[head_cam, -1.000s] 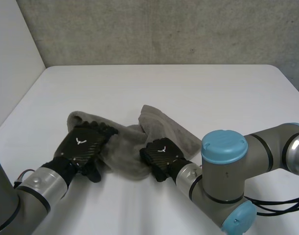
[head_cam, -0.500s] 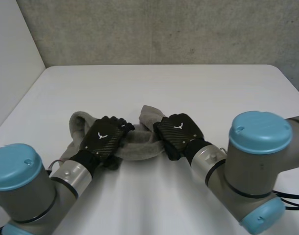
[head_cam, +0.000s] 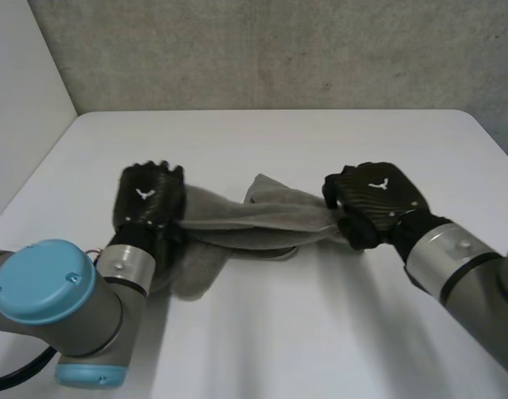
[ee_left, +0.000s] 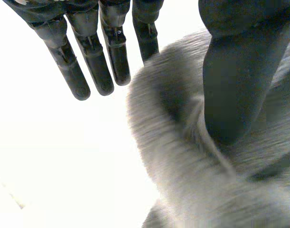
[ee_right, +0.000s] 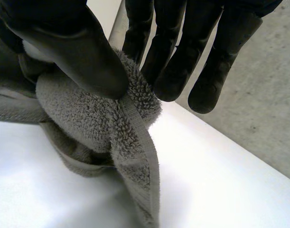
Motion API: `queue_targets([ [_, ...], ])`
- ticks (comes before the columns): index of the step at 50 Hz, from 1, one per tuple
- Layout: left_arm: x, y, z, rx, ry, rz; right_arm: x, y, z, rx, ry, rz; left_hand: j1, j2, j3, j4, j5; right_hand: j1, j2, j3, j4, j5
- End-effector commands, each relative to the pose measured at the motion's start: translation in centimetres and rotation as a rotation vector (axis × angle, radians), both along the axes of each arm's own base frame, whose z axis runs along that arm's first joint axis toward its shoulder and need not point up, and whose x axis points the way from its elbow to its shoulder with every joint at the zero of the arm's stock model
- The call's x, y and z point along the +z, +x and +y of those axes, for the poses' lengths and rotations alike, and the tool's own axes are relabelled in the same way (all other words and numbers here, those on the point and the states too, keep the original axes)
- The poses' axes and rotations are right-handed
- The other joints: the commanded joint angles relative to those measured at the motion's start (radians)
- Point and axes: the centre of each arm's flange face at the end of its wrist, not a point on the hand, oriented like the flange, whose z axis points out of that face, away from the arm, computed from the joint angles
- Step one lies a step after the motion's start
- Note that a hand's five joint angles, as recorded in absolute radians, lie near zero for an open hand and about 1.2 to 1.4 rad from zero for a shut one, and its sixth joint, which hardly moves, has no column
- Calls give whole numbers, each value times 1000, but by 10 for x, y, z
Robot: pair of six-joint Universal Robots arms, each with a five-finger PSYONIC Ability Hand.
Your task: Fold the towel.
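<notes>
- White table: smooth matte top, far corners rounded. Soft grey shadows lie on the near half.
- Back wall rises right behind the table's far edge. It is rough grey concrete, speckled, with one small dark spot.
- A plain white panel stands along the table's left side and meets the concrete in a corner.
- Light is even and soft. The table top is bright, the concrete dull.
</notes>
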Motion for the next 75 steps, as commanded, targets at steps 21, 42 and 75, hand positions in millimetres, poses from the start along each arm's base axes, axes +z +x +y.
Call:
queue_targets([
  [21, 80, 25, 26, -87, -69, 32, 74, -22, -9, -24, -130, -83, 464, 464, 465, 465, 467, 81, 84, 61, 62, 74],
  [42, 19, 32, -28, -100, 149, -33, 32, -20, -28, -41, -37, -40, 689, 688, 689, 689, 691, 81, 84, 61, 62, 74],
  [75, -10, 37, 89, -382, 416, -234, -19, -36, -60, -118, 52, 6, -97, -97, -96, -96, -94, 81, 84, 61, 62, 74],
])
